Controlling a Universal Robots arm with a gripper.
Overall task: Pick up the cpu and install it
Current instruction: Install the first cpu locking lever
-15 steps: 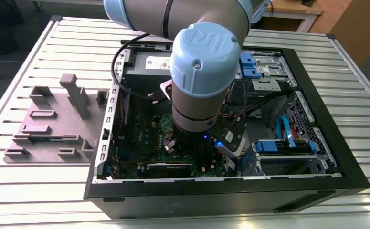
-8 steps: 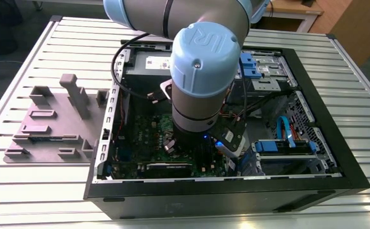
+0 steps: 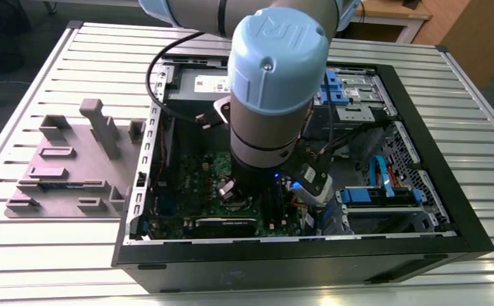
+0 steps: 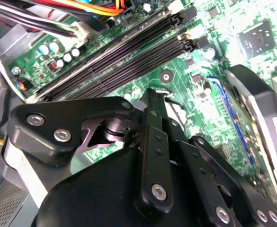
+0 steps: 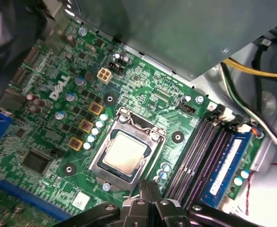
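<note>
The cpu (image 5: 124,156) sits flat in its socket (image 5: 127,152) on the green board (image 5: 48,142). The claw (image 5: 147,188) hangs just beside the socket, fingers pinched together, holding nothing.

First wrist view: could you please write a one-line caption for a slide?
Silvery cpu sitting inside its metal-framed socket on the green motherboard, with the gripper just beside the socket.

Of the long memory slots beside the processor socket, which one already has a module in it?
The memory slot farthest from the socket holds a blue-labelled module; the slots between them are bare and dark.
</note>
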